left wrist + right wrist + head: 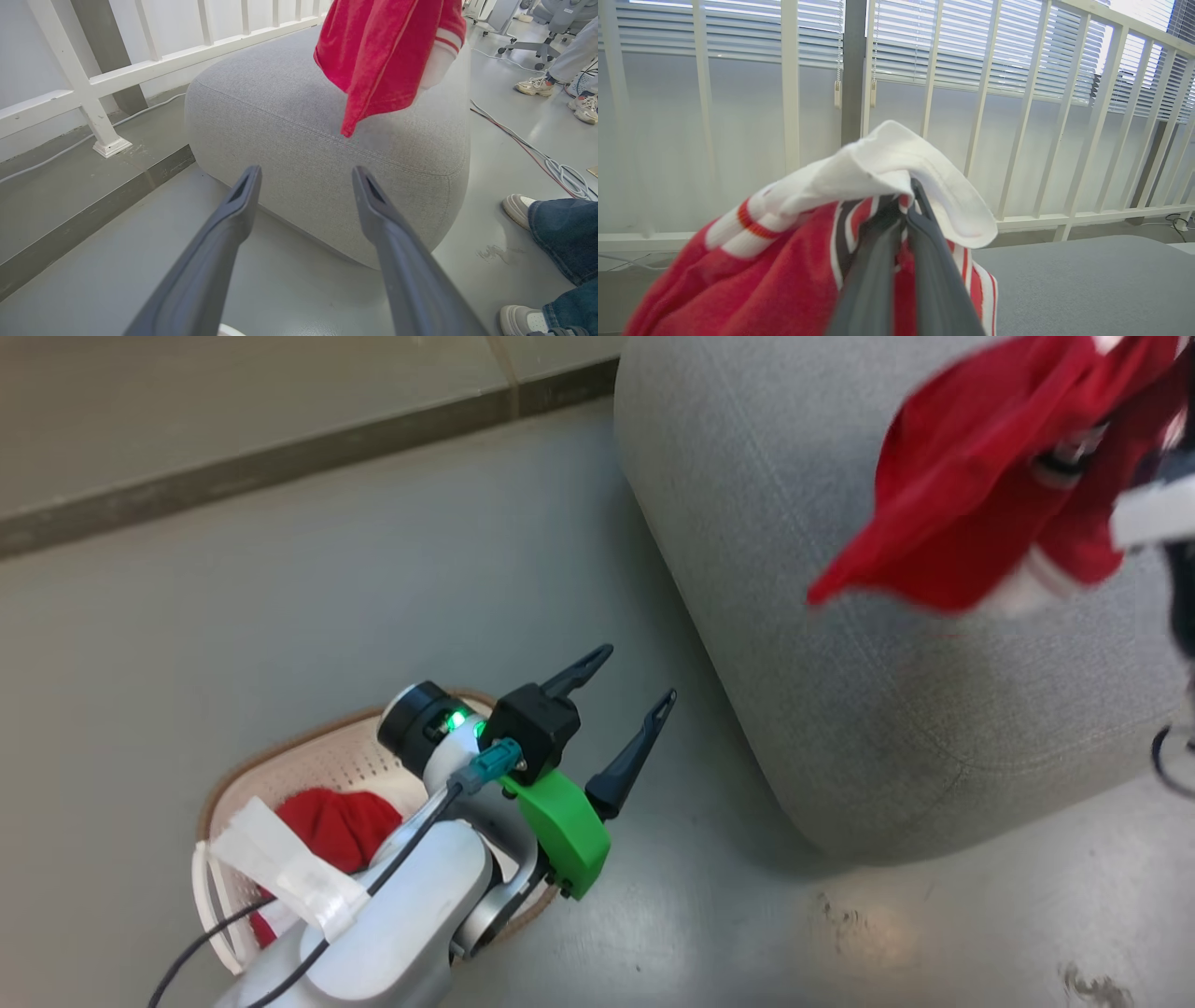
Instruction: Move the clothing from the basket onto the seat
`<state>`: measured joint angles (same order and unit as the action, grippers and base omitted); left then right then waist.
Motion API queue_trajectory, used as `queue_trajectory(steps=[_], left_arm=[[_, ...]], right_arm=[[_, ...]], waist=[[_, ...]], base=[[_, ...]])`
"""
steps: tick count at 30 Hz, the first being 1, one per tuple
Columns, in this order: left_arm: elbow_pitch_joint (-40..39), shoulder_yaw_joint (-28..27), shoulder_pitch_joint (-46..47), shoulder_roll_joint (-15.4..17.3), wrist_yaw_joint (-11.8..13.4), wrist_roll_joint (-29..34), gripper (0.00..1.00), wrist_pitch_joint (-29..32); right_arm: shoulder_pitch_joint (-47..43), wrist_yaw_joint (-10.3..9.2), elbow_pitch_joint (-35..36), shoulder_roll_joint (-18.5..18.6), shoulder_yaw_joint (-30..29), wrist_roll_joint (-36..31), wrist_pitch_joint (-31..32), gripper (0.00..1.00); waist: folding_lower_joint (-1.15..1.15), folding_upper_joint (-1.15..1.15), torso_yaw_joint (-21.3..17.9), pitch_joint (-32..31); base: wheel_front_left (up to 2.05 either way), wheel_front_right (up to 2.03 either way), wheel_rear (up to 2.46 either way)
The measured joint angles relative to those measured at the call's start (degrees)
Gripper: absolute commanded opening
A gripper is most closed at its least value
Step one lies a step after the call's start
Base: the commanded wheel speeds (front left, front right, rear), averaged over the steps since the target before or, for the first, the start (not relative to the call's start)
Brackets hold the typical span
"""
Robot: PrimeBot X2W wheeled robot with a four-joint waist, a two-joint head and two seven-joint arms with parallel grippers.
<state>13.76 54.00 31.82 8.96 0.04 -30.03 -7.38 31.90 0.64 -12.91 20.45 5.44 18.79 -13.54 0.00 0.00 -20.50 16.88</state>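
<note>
A red jersey with white trim hangs in the air above the grey seat, its lowest corner just over the cushion top. My right gripper is shut on that jersey, whose white collar folds over the fingertips. The same jersey dangles over the seat in the left wrist view. My left gripper is open with nothing in it, above the basket on the floor to the left of the seat, and it points toward the seat. More red clothing lies in the basket, partly hidden by my left arm.
A white railing on a raised grey ledge runs behind the seat. A person's jeans and shoes stand right of the seat. Cables trail across the floor there. An office chair and more feet are farther back.
</note>
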Motion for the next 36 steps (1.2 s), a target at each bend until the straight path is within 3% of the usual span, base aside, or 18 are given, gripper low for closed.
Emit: queue_trajectory(steps=[18,23,30,36], left_arm=[[-7.32,1.48,8.17,2.54,-0.11,4.13,1.0,4.54],[-9.1,1.75,9.38,2.92,-0.55,6.09,1.0,5.84],[-11.7,1.77,10.54,3.99,-0.56,6.72,1.0,6.87],[-13.14,1.71,10.65,4.99,-0.54,7.12,1.0,7.93]], right_arm=[[20.61,-1.6,-8.16,7.14,-7.51,2.44,4.75,0.0],[22.88,-1.85,-11.65,8.54,-8.13,2.37,6.0,0.0],[25.63,-4.23,-16.04,11.12,-10.91,2.25,5.97,0.0],[27.28,-4.37,-19.31,12.89,-11.89,1.82,5.0,0.0]], waist=[[0.01,0.0,1.71,14.27],[0.01,0.0,2.94,17.76],[0.0,0.0,4.83,22.18],[0.0,0.0,5.91,24.43]], base=[[0.0,0.0,0.0],[0.0,0.0,0.0],[0.0,0.0,0.0],[0.0,0.0,0.0]])
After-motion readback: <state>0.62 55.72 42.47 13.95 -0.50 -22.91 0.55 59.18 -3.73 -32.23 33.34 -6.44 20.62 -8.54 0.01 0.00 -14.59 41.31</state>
